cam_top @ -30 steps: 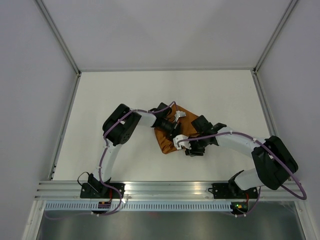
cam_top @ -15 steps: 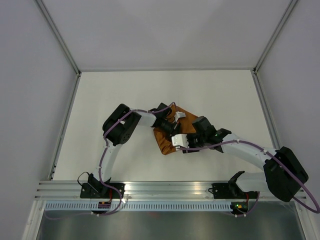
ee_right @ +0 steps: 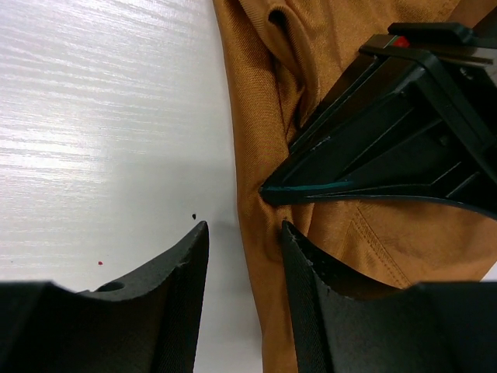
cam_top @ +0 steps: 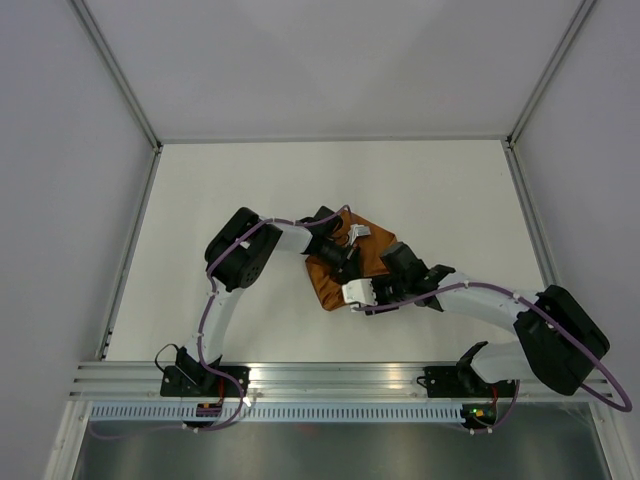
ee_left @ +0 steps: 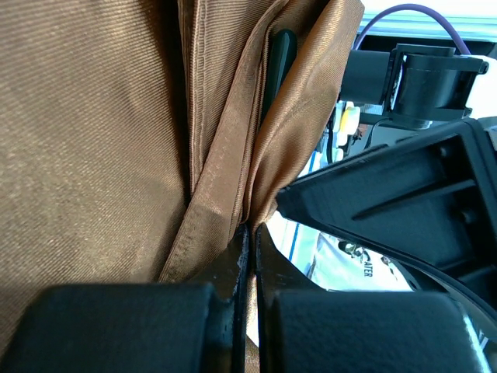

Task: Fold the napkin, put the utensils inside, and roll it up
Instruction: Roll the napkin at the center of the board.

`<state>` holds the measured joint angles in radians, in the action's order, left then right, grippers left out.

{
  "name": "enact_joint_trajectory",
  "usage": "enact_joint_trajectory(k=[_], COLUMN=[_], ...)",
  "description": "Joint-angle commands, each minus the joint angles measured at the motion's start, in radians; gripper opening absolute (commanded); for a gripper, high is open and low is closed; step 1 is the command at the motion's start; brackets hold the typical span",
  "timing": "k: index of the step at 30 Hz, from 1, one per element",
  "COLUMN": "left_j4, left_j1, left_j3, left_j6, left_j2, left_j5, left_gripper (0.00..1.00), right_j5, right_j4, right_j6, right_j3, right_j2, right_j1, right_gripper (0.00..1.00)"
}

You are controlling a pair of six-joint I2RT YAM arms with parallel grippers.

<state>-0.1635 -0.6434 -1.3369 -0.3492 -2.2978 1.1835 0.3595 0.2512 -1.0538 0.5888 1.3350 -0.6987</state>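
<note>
The rust-orange napkin (cam_top: 325,285) lies bunched and folded at the table's middle. My left gripper (cam_top: 345,262) is on top of it, jaws shut on a raised fold of the cloth (ee_left: 233,194). A slim dark piece (ee_left: 278,58), seemingly the knife's blade, peeks out of that fold; the rest of the utensils is hidden. My right gripper (cam_top: 350,297) is at the napkin's near-right edge, open. One finger (ee_right: 175,280) is over bare table and the other finger (ee_right: 326,287) over the cloth, nothing gripped. The left gripper's black finger (ee_right: 388,132) sits just beyond.
The white table (cam_top: 230,200) is bounded by metal frame rails (cam_top: 130,250) on the left and right and an aluminium rail (cam_top: 330,375) along the near edge, where both arm bases are bolted. Purple cables loop along both arms.
My right gripper has slid a little left along the napkin's near edge, and its forearm has swung lower. The left gripper has stayed shut on the fold.
</note>
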Motion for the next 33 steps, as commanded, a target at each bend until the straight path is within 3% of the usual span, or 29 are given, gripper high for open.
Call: enact_joint_trajectory(k=[1, 12, 18, 33], left_j4=[-0.083, -0.103, -0.116, -0.105], left_j1=[0.007, 0.008, 0.013, 0.027], left_j3=[0.005, -0.005, -0.008, -0.008], left_j6=[0.042, 0.061, 0.073, 0.084], left_j2=[-0.063, -0.069, -0.068, -0.046], left_j5=[-0.117, -0.105, -0.09, -0.096], left_gripper=[0.02, 0.02, 0.02, 0.04], right_j5=[-0.014, -0.048, -0.056, 0.01], right_j4=[-0.073, -0.101, -0.073, 0.154], right_j6=[-0.028, -0.046, -0.064, -0.055], right_j3=[-0.018, -0.018, -0.014, 0.078], right_j2=[0.01, 0.07, 0.107, 0.21], right_j1=[-0.007, -0.01, -0.01, 0.021], right_gripper=[0.49, 0.48, 0.41, 0.09])
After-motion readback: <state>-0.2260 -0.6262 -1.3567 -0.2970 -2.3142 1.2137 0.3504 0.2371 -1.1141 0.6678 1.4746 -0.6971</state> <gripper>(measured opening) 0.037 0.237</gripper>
